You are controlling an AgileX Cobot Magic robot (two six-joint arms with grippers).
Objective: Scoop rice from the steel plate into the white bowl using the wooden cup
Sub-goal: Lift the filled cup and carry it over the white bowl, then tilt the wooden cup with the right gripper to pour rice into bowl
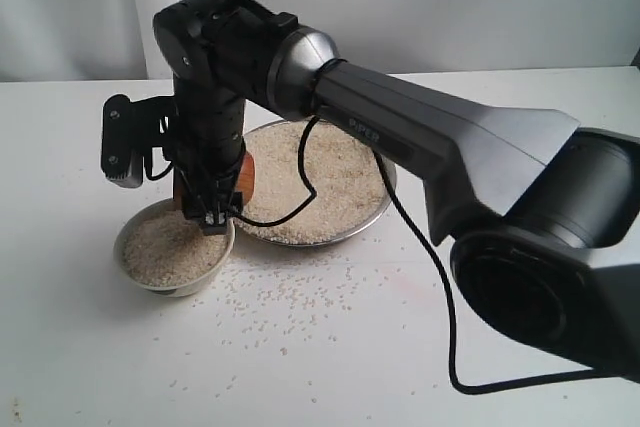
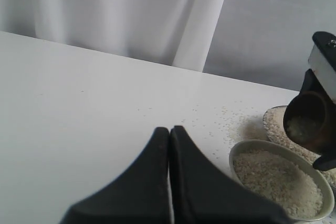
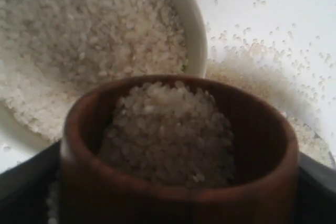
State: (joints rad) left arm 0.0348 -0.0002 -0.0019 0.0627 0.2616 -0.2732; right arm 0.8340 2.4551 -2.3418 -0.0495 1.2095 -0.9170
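Note:
My right gripper [image 1: 211, 217] reaches across to the left and is shut on the wooden cup [image 1: 246, 178], holding it over the rim of the white bowl [image 1: 181, 289]. In the right wrist view the cup [image 3: 131, 195] holds a heap of rice [image 3: 168, 129], with the bowl [image 3: 197, 35] and its rice [image 3: 79, 40] just beyond. The steel plate [image 1: 335, 236] behind the bowl carries a wide bed of rice [image 1: 330, 177]. The left wrist view shows my left gripper [image 2: 169, 129] shut and empty, over bare table, well short of the bowl [image 2: 245, 146] and the tilted cup [image 2: 310, 124].
Loose grains [image 1: 290, 297] lie scattered on the white table in front of the bowl and plate. A black cable [image 1: 440, 317] hangs from the right arm down to the table. A pale curtain [image 2: 131, 14] stands behind.

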